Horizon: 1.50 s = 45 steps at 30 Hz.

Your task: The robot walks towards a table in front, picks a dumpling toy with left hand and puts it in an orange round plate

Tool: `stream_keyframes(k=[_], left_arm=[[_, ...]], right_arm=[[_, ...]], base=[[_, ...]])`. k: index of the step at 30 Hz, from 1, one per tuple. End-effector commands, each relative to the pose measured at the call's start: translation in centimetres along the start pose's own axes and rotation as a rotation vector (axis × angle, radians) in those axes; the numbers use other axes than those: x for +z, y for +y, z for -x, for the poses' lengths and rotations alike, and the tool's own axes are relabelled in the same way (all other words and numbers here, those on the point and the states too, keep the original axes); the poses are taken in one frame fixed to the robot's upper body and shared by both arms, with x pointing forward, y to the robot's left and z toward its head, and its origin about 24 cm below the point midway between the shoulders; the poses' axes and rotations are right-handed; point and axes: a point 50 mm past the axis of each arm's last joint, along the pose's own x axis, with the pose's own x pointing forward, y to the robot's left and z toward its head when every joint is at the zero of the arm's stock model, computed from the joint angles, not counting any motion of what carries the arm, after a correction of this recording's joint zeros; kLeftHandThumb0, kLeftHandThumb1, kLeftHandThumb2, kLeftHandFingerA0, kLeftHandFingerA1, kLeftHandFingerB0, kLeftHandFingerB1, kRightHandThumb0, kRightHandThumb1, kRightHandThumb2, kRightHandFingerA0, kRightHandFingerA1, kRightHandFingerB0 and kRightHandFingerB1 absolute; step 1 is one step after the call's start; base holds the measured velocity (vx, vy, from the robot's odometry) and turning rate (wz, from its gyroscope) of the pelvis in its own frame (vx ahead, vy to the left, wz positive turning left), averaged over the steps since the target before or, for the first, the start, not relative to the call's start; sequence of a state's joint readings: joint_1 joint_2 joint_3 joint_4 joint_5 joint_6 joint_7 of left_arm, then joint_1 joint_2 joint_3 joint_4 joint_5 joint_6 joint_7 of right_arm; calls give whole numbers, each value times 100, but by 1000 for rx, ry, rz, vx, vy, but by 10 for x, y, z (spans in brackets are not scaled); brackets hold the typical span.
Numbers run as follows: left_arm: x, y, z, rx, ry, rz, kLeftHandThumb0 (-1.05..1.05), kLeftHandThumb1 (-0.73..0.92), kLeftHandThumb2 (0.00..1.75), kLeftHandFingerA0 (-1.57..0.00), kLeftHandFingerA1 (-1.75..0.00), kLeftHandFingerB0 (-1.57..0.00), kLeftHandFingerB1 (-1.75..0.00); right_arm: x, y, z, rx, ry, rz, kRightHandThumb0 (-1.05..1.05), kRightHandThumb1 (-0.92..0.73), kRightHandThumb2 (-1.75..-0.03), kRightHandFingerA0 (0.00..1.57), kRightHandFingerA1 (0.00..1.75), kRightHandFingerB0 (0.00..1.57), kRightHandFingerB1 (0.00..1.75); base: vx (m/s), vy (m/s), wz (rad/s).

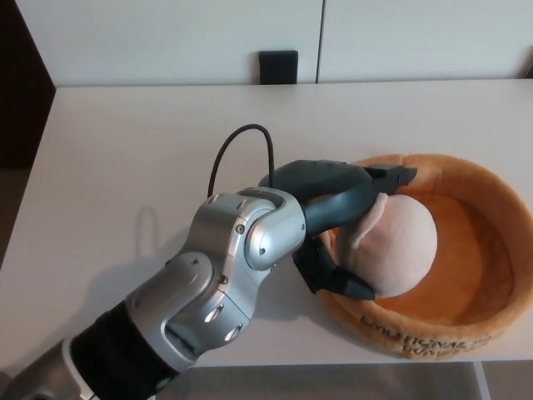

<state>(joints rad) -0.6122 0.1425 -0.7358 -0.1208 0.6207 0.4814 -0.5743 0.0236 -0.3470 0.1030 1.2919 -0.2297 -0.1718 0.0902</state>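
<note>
Dumpling (391, 247): one, sitting inside the left part of the single orange plate (491, 200) on the worktop (125, 150). One robot hand (350, 225), the left, wraps it, fingers above and below, touching its left side.

Plain office-like room: bare white table (125, 142) against white wall panels (166, 37).
</note>
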Motion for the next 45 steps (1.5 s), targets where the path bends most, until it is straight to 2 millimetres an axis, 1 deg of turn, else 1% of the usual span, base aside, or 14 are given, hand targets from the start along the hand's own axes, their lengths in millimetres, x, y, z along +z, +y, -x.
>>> stream_keyframes(k=[1,5,6,14,19,26,31,32,36,37,41,42,43,45], left_arm=[[-3,6,2,-3,37,-4,-86,44,92,0,0,0,0],[-3,6,2,-4,38,-4,-86,44,92,0,0,0,0],[-2,4,5,47,45,15,-102,70,114,0,-9,0,-3],[7,7,3,148,69,50,-100,89,129,0,-13,0,-4],[12,12,0,194,81,86,-100,86,128,0,-13,0,-4],[24,22,-5,290,110,70,-99,88,130,0,-16,0,-3],[31,26,-8,332,143,52,-94,73,116,0,-20,0,-8],[31,27,-9,343,145,55,-91,60,92,-5,-20,0,0],[32,27,-10,361,149,58,-91,60,92,-5,-20,0,0],[32,27,-13,378,140,23,-47,33,62,0,0,0,0],[32,27,-13,383,140,18,-47,33,62,0,0,0,0],[32,33,-14,340,134,-33,-8,51,55,0,0,0,0],[31,37,-15,312,137,-69,-12,49,54,0,0,0,0],[31,39,-16,296,144,-91,-12,49,54,0,0,0,0]], right_arm=[[1,0,0,-4,2,-11,-30,-65,-59,57,97,27,30],[1,0,0,-5,1,-13,-30,-65,-59,57,97,27,30],[1,0,0,2,-4,-29,-27,-66,-59,54,107,27,30],[3,-1,-1,0,-11,-9,-28,-66,-60,56,111,27,30],[5,-2,-1,1,-15,-13,-28,-67,-60,58,112,27,30],[6,-2,-1,0,-31,15,-29,-66,-60,58,98,28,30],[8,-2,-1,0,-31,17,-28,-66,-60,56,95,28,30],[8,-3,-1,-2,-34,21,-29,-65,-59,57,94,28,30],[9,-3,-1,-4,-40,27,-29,-65,-59,57,94,28,30],[10,-3,-2,6,-39,9,-29,-65,-59,58,90,27,30],[10,-3,-2,7,-39,7,-29,-65,-59,58,90,27,30],[12,-4,-2,2,-45,34,-29,-63,-59,59,89,27,30],[13,-3,-2,-5,-49,45,-35,-60,-66,57,120,27,34],[14,-3,-2,-11,-52,45,-35,-60,-66,57,120,27,34]], base=[[0,0,0],[0,0,0],[0,0,0],[0,0,0],[0,0,0],[0,0,0],[0,0,0],[0,0,0],[0,0,0],[0,0,0],[0,0,0],[0,0,0],[0,0,0],[0,0,0]])
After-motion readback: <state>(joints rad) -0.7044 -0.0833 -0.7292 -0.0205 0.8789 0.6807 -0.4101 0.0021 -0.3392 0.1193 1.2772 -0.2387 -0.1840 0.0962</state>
